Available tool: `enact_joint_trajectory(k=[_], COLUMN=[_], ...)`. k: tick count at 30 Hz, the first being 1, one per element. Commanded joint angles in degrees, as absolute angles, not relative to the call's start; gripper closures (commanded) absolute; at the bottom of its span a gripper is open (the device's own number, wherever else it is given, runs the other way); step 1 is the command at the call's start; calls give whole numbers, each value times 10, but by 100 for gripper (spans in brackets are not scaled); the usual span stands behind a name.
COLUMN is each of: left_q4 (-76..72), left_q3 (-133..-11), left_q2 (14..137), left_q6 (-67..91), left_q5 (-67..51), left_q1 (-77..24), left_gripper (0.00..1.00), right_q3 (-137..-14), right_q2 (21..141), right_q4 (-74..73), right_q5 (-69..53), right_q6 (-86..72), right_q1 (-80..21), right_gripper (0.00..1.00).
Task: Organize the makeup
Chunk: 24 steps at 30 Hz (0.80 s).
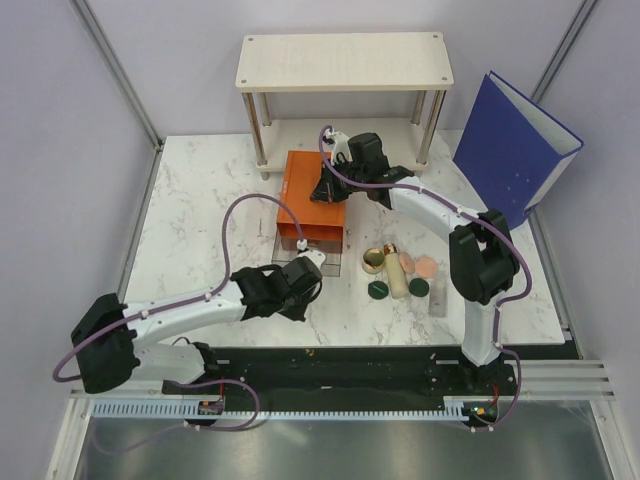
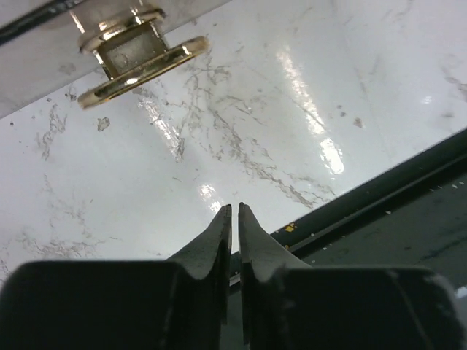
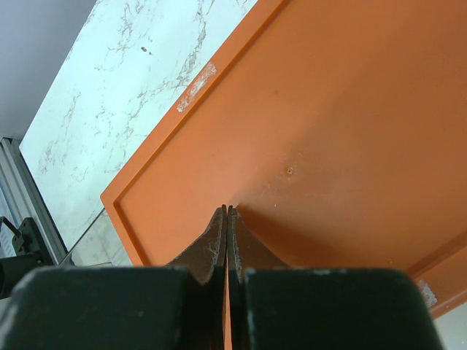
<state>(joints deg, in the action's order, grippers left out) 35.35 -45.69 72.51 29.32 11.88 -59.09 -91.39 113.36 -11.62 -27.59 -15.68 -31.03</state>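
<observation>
In the overhead view the orange box (image 1: 315, 205) sat at the middle of the marble table (image 1: 200, 215), with bare marble showing to its left and along the table's lower edge, which met a black rail (image 1: 350, 365). A pale shelf (image 1: 345, 62) stood on legs just above the box in the frame, and a blue binder (image 1: 515, 145) leaned at the upper right.

The makeup lay in a tight cluster right of centre. It held a round gold compact (image 1: 373, 262), a cream tube (image 1: 396, 272), two peach discs (image 1: 407, 263) (image 1: 427, 266), two dark green discs (image 1: 378, 291) (image 1: 419, 287) and a grey stick (image 1: 440, 296) at its right end.

The right gripper (image 3: 227, 211) had its fingers pressed together with nothing between them. It hung over the box's orange top, up and left of the cluster and well apart from it. A pale worn patch (image 3: 197, 86) marked the box's rim; whether it carried writing could not be told.

The left gripper (image 2: 235, 213) was closed to a thin slit and held nothing. It sat over bare marble, with a gold handle (image 2: 139, 55) at the upper left of its view. Overhead, it sat at the box's lower end, left of the cluster and apart from it.
</observation>
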Motion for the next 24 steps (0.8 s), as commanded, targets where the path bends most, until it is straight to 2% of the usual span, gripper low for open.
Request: enact_joint_trajectory(k=[1, 7, 17, 20, 24], left_q4=[359, 367, 340, 328, 316], left_q3=[-468, -495, -606, -626, -656], left_q2=[653, 594, 676, 698, 711], left_q6=[299, 278, 219, 207, 200], left_q5=[153, 181, 222, 219, 249], left_q1=[-611, -612, -612, -612, -611], left_gripper=[79, 51, 45, 44, 38], right_q3=[-881, -878, -881, -884, -889], right_q2=[1179, 1175, 1139, 1098, 1030], right_q4=[-224, -227, -235, -240, -259], right_q5=[-245, -243, -226, -222, -201], right_q6=[-140, -137, -140, -148, -151], right_q1=[-315, -316, -313, -306, -296], right_gripper=[100, 100, 100, 94, 77])
